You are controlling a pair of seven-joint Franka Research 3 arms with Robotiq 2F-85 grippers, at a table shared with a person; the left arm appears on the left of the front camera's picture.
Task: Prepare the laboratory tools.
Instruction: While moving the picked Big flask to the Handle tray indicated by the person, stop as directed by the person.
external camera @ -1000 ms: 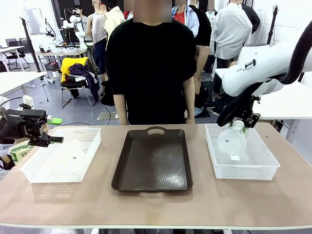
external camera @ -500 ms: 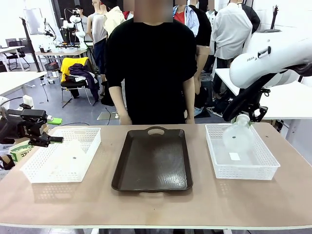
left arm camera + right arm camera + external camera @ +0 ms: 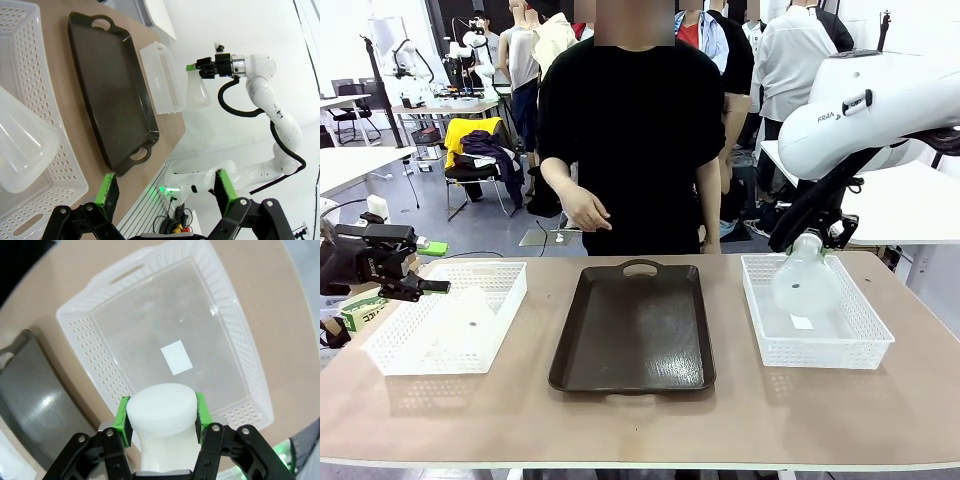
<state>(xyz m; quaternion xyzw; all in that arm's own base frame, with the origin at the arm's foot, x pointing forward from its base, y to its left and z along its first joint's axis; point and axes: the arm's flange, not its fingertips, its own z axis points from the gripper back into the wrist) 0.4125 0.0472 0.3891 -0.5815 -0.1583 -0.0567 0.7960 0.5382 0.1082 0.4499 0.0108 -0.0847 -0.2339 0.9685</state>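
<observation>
My right fingers (image 3: 122, 421) clamped on a flask (image 3: 805, 285) above the right basket (image 3: 876, 342); my left fingers (image 3: 109, 192) apart, beside the left basket (image 3: 510, 290).

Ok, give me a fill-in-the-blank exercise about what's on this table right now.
The right gripper is shut on the ____ of a translucent frosted-white conical flask. It hangs over the ____ white mesh basket. The second flask lies in the left white mesh basket, near the ____ left gripper.
Missing words: neck, right, open.
</observation>
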